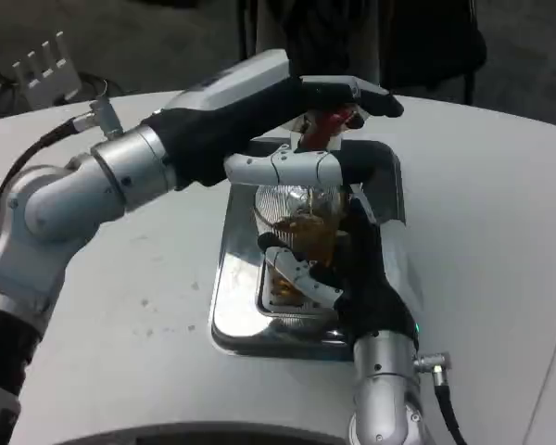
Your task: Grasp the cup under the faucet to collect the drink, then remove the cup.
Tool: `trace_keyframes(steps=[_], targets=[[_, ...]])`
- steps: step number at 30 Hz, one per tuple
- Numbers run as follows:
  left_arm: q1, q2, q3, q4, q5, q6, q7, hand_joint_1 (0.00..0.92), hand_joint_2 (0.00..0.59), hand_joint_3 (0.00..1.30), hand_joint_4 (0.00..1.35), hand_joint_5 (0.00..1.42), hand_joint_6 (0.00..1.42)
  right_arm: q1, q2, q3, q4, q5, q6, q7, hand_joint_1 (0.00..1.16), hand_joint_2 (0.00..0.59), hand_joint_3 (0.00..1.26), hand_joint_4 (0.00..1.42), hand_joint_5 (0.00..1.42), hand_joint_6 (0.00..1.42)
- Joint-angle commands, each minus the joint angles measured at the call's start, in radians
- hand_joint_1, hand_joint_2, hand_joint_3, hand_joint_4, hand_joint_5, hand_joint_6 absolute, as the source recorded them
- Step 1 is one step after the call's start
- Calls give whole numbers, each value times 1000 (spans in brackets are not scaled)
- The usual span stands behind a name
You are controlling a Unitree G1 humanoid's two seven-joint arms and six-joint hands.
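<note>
A clear cup point(301, 218) is held above the silver drip tray point(230, 301) under the faucet, partly filled with brown drink. A thin brown stream falls into it. My right hand point(361, 273) comes from below and grips the cup from its right side, its fingers wrapped round the front. My left hand point(296, 102) reaches across from the left onto the red faucet lever point(334, 122), with the fingers over the lever and the thumb stretched below it. The faucet body is mostly hidden behind this hand.
The tray sits mid-table on the white table point(120, 297). A white pronged object point(46, 67) lies at the far left corner. Dark chairs and floor lie beyond the far edge. My left forearm point(102, 181) crosses the table's left half.
</note>
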Motion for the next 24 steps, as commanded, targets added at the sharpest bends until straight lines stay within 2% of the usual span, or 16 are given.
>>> trace_keyframes(steps=[1, 11, 24], targets=[[33, 37, -4, 15, 27, 18, -25, 0, 105, 282, 204, 269, 310, -42, 145, 7, 43, 30, 16, -19, 693, 226, 159, 191, 259, 262], [39, 51, 0, 13, 22, 16, -31, 0, 106, 282, 212, 269, 310, -44, 154, 17, 81, 50, -10, -46, 692, 226, 169, 203, 262, 282], [56, 47, 20, 2, 0, 5, -18, 0, 95, 273, 206, 276, 326, -40, 158, 20, 92, 60, -34, -89, 693, 226, 270, 289, 340, 360]])
